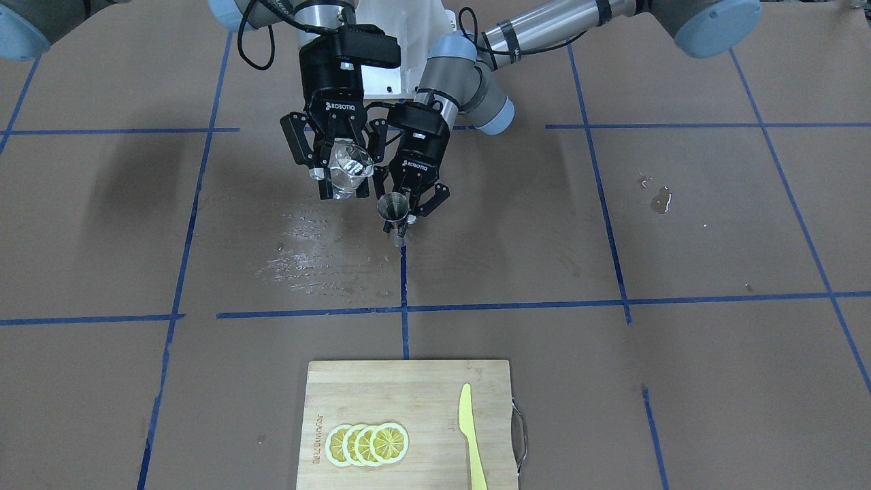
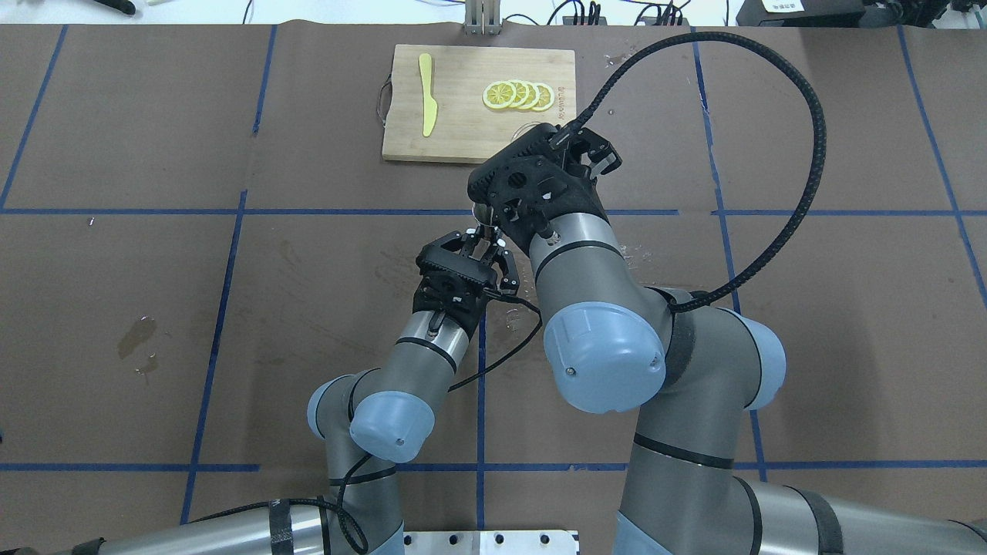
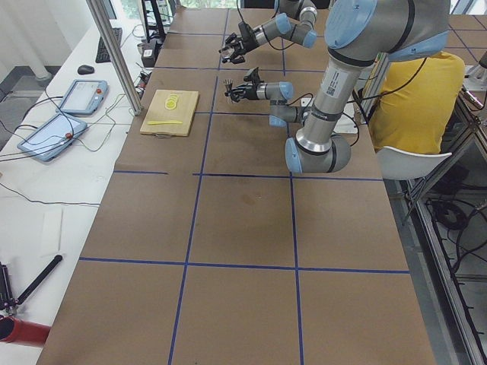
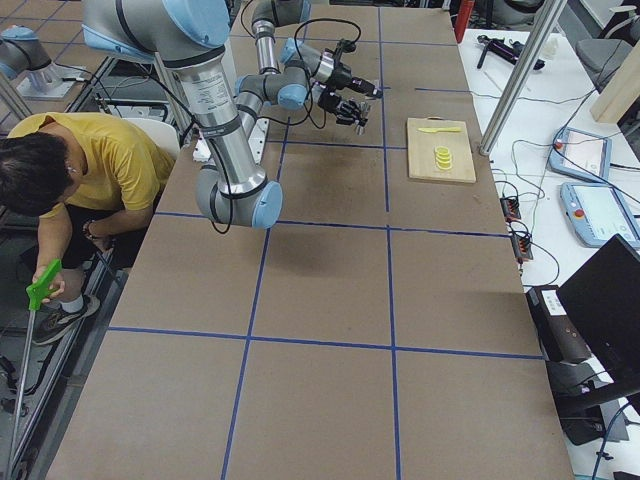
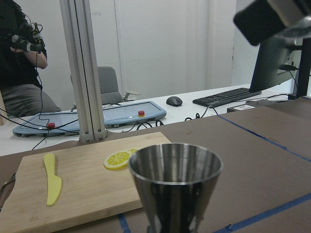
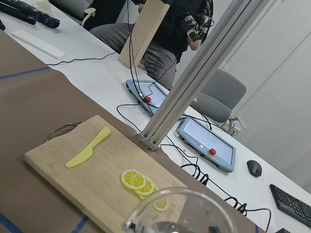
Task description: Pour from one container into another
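Clamping tilted glass cup (image 1: 348, 169), right gripper (image 1: 342, 185) hangs beside left gripper (image 1: 403, 219) clamping jigger (image 1: 392, 207).

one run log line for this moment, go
right tool: gripping glass cup, tilted | left tool: gripping jigger, upright | both off table

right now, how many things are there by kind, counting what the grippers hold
glass cup: 1
jigger: 1
cutting board: 1
yellow knife: 1
lemon slices: 4
total: 8
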{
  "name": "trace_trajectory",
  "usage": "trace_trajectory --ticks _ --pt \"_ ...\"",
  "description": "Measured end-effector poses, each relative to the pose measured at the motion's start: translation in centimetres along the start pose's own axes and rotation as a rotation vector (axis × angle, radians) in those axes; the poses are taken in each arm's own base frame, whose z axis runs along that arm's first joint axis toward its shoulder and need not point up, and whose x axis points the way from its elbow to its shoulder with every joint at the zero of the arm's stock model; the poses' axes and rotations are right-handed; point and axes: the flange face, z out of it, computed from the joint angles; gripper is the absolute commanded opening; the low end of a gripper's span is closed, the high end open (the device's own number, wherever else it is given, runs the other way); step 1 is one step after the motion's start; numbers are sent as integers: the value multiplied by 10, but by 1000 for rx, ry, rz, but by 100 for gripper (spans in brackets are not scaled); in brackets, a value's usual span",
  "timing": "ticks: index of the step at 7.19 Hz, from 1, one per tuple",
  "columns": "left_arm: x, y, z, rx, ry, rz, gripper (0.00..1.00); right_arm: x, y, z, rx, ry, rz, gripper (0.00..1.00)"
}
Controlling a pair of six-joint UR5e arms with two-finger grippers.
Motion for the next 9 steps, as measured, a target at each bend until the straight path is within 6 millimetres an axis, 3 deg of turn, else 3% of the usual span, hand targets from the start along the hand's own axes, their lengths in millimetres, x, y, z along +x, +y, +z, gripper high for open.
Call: trace_trajectory --ticks 9 --pt "7 -11 0 12 6 -14 0 -7 -9 3 -76 30 -317 0"
